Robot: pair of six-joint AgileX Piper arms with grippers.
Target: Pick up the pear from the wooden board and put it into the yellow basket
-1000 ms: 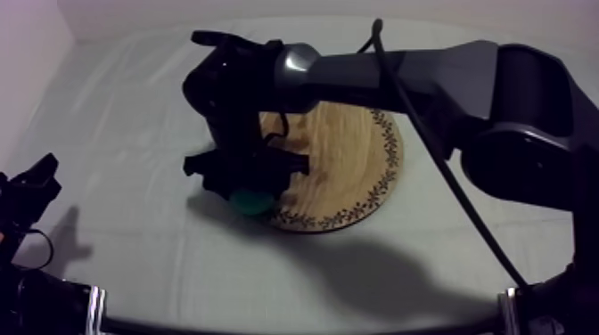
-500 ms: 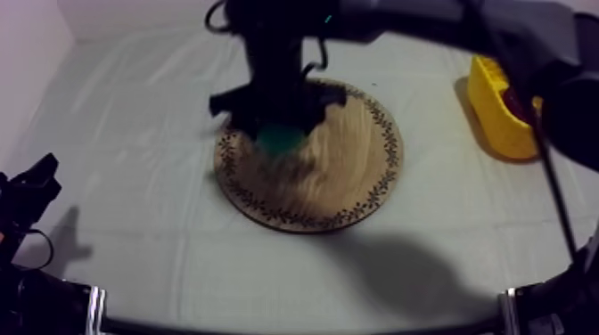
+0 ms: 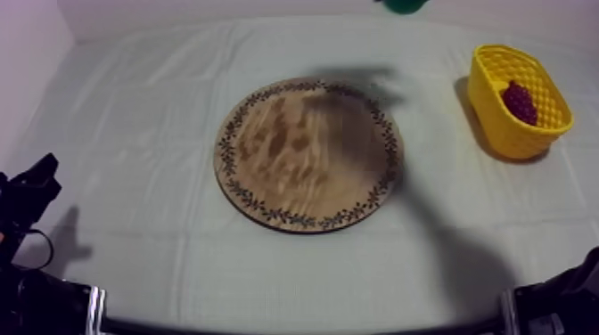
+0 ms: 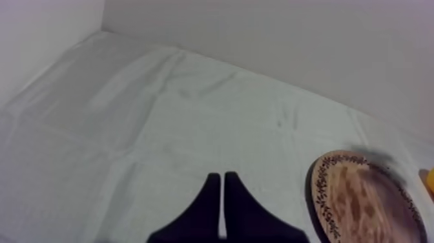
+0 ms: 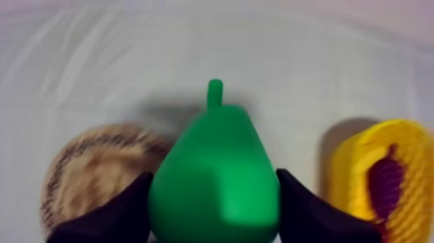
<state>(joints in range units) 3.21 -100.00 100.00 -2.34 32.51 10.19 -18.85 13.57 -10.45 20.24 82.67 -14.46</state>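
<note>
Pear (image 5: 216, 155): a green toy fruit pinched at its widest part by the right tool (image 5: 213, 173). One black finger (image 5: 126, 207) presses each flank, and the short stem points toward the top of the right wrist view. The pear hangs in the air above the counter (image 3: 134, 134), clear of every surface. Beneath it, the wooden board (image 5: 90, 171) lies to one side and the yellow basket (image 5: 394, 174) to the other.

Handling (judged): the moulded skin looks smooth and hard, so the pear is probably light, stiff and somewhat slippery. The broad belly gives the fingers the surest seat, while the tapering neck would tend to squirt out.

Left tool (image 4: 223, 194): fingers pressed together into a narrow wedge, holding nothing, held well above bare cloth with the board's rim nearby.

Top view, near to far: the left arm sits at the lower left. The board lies at the centre with no fruit on it. The basket stands at the upper right and holds a dark red toy fruit (image 3: 520, 101) of unclear kind. The pear shows as a green sliver at the top edge, right of centre.

Stage (judged): the lift is complete; the carry and release over the basket remain.
</note>
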